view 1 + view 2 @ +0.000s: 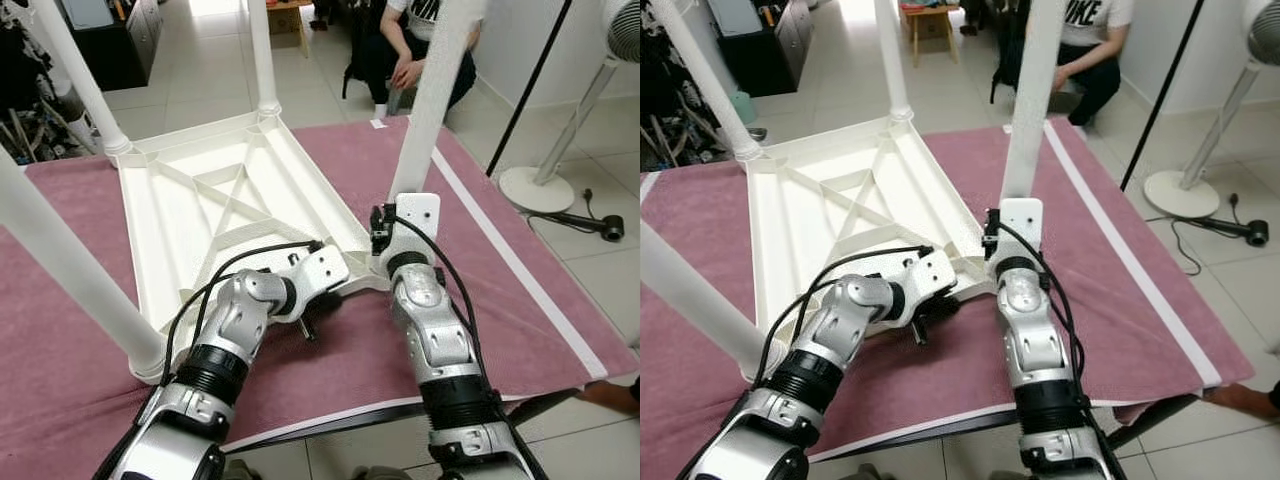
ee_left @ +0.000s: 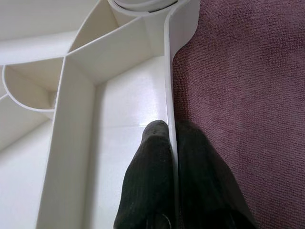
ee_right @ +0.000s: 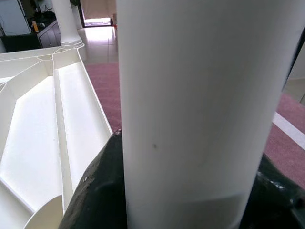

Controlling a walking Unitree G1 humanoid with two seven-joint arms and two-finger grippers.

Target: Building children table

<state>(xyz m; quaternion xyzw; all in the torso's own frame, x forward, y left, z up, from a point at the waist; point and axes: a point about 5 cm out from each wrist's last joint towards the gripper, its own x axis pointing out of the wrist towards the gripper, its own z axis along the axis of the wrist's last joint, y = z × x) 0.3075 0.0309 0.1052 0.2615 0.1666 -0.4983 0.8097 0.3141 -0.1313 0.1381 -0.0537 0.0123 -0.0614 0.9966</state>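
On the maroon cloth (image 1: 520, 300), the left pincer (image 2: 170, 157) pinches the tabletop's rim (image 2: 167, 71); the right pincer (image 3: 181, 200) clamps a leg (image 3: 200, 95).

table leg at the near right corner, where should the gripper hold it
Low on the table leg, just above its corner socket, from the robot's side, as the right gripper does: the leg is a plain upright round post, so fingers close around it there.
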